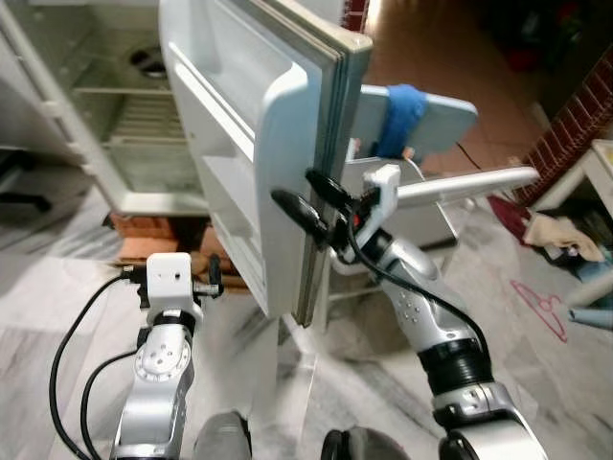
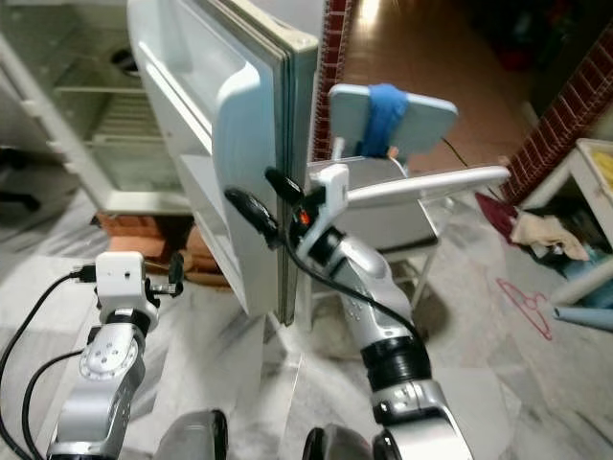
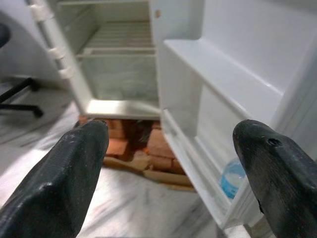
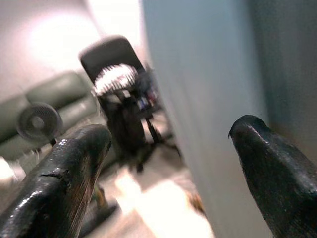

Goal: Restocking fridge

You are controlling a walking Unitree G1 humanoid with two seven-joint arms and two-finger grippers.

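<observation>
My right gripper point(image 1: 308, 199) is up at the outer edge of the open fridge door point(image 1: 251, 125), its two black fingers point(image 1: 297, 211) spread apart with the door's edge set between them; whether the pads actually touch the door I cannot tell. In my right wrist view the door's pale outer face runs between the fingers (everything beyond it is blurred: a dark chair, a fan).

My left gripper point(image 3: 171, 163) hangs lower, on the inner side of the door, wide open and holding nothing. It looks toward the fridge point(image 1: 101, 101) cabinet, which stands on bricks point(image 3: 146, 148), and along the door's inner shelves point(image 3: 218, 82). A blue bottle cap point(image 3: 232, 178) shows in the lowest door shelf, near my left gripper's finger yet apart from it. Behind the door stands a plastic chair point(image 1: 421, 120) with a blue cloth point(image 1: 399, 115) draped over it.
</observation>
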